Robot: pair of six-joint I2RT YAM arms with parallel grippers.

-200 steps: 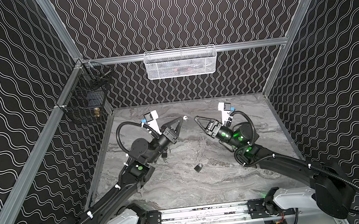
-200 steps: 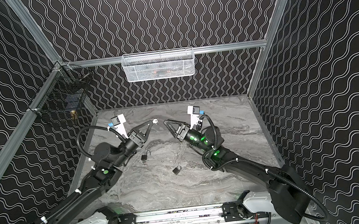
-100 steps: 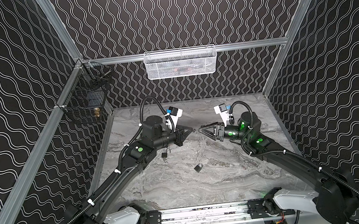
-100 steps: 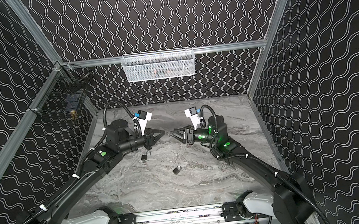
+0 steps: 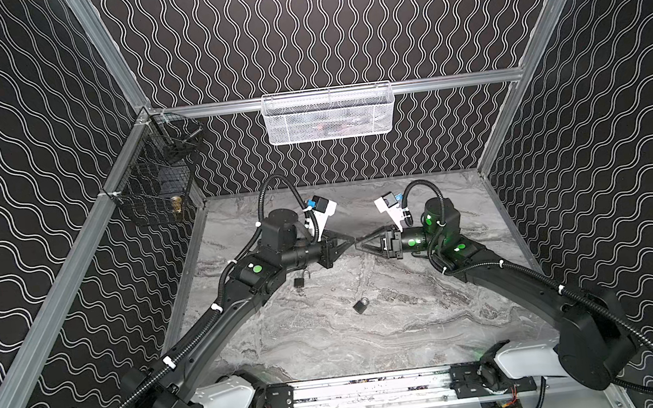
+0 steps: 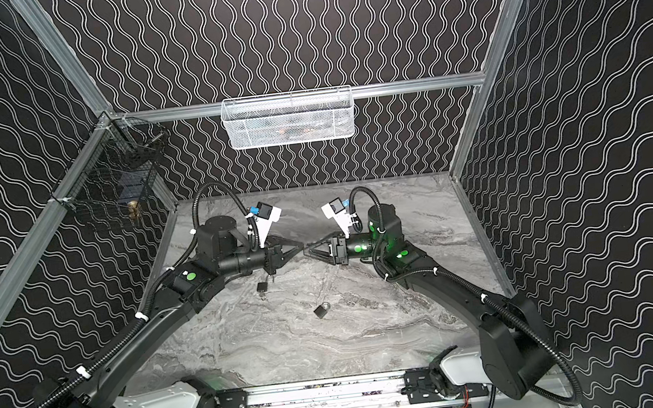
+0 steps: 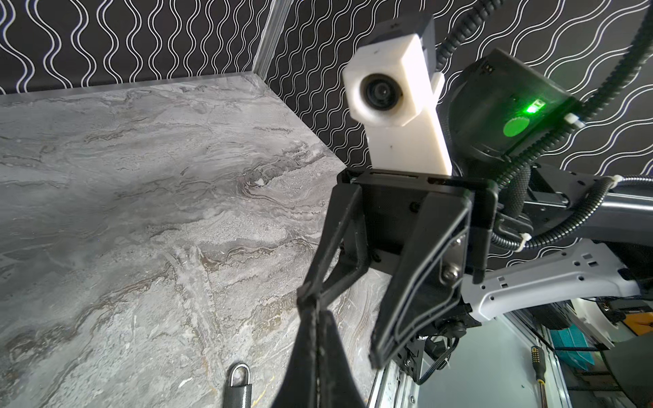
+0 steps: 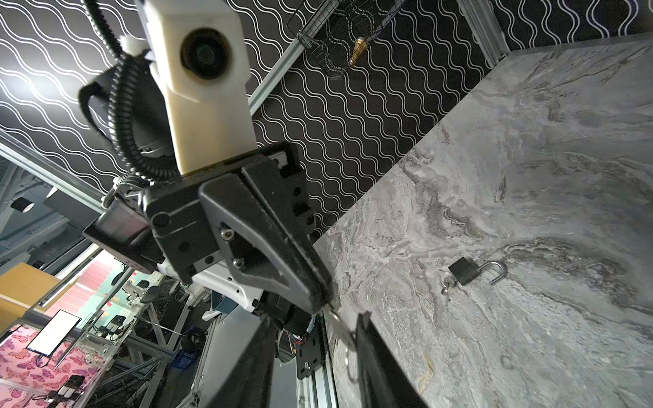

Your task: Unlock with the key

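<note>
1. Closed padlock [image 5: 360,305]: lies on the table [image 5: 413,320] near the middle, nearer than both grippers. Its shackle looks seated in the left wrist view. It has not moved in the last second.
2. Open padlock [image 5: 299,282]: lies to the left and slightly farther back, under the left arm. Its shackle is swung free, and it has not moved either.
3. Left gripper [image 8: 319,300]: fingers are pressed together, pinching the key [image 8: 337,323], which juts out from the tips.
4. Right gripper [image 5: 362,242]: fingers are spread on either side of the key. No grip is visible yet.

Change: a second ago both grippers pointed toward the far wall. They now face each other tip to tip above the table, and the right fingers have narrowed.

Meaning: this is probably a key handover from left to right, in mid-air. The closed padlock is not yet unlocked.
</note>
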